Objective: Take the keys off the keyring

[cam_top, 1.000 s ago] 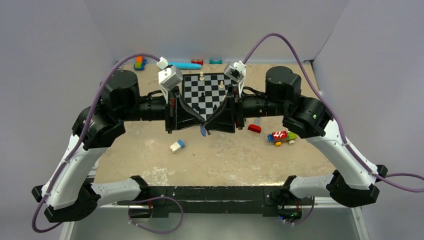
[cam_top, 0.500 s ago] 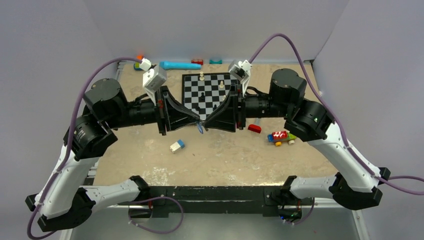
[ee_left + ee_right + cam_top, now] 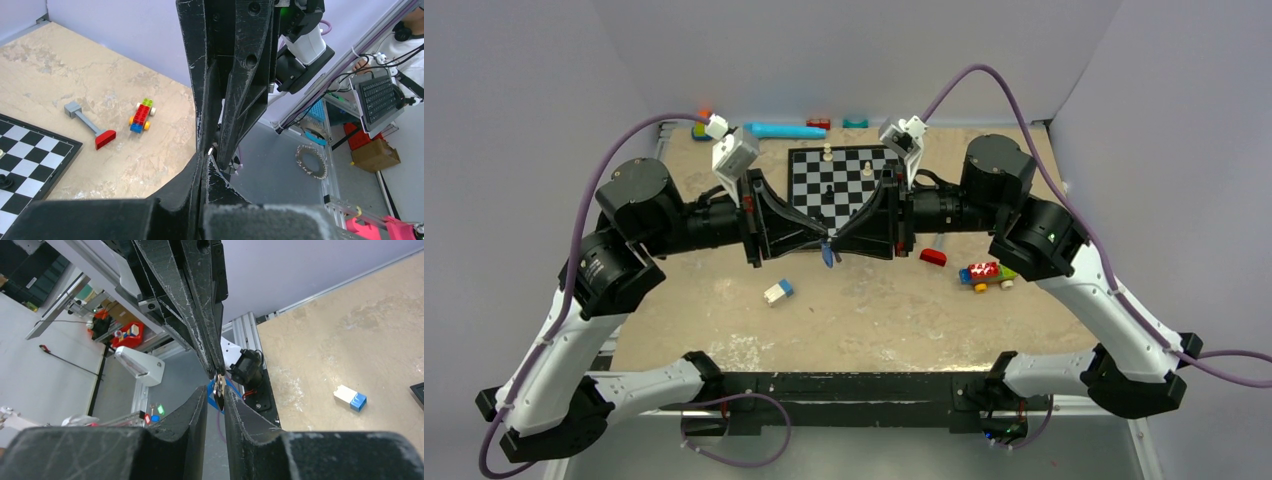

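Beige mottled tabletop (image 3: 874,310), chessboard (image 3: 849,195), lavender walls (image 3: 854,50), blue key (image 3: 827,257)

Level, facing inward: left arm (image 3: 709,222), right arm (image 3: 939,208); jaws tip to tip, left shut, right still closing.

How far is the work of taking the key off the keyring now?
Done: the keyring is lifted off the table. In hand: left pincer and right pincer meet tip to tip, left shut on it, right still closing, the blue key hanging below. Left: the key looks not yet separated.
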`<action>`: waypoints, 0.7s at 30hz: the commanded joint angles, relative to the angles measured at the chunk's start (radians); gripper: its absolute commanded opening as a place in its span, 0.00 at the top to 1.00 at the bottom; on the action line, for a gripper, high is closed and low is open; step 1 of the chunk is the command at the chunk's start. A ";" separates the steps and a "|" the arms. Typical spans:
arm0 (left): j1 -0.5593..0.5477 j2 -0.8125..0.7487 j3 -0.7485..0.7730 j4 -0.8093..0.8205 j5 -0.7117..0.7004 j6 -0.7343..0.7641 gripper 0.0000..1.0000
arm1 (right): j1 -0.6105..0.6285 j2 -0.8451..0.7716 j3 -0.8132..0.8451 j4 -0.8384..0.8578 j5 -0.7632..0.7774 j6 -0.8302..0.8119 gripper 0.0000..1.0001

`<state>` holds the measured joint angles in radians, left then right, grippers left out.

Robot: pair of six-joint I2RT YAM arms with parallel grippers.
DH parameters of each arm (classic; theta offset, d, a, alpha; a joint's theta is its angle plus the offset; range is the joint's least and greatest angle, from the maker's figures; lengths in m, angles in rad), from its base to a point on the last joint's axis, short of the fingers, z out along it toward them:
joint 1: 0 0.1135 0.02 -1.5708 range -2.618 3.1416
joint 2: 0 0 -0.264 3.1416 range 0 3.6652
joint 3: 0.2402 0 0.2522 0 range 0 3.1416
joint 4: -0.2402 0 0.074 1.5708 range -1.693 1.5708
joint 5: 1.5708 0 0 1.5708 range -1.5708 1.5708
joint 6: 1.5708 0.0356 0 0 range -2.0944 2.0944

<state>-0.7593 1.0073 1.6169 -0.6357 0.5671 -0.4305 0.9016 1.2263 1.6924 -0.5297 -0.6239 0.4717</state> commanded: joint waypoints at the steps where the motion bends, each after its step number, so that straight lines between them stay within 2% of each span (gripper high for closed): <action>1: 0.003 -0.009 -0.017 0.065 -0.018 -0.024 1.00 | 0.000 -0.001 0.004 0.062 -0.025 0.014 0.77; 7: 0.003 -0.021 -0.033 0.095 -0.011 -0.043 1.00 | -0.001 0.003 0.001 0.080 -0.020 0.024 0.80; 16: 0.003 -0.059 -0.094 0.181 -0.048 -0.101 1.00 | 0.001 0.001 -0.019 0.117 -0.029 0.043 1.00; 21: 0.003 -0.083 -0.149 0.268 -0.069 -0.145 1.00 | 0.003 -0.004 -0.028 0.144 -0.028 0.055 1.00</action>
<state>-0.7593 0.9360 1.4944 -0.4919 0.5308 -0.5182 0.9020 1.2312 1.6722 -0.4625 -0.6289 0.5083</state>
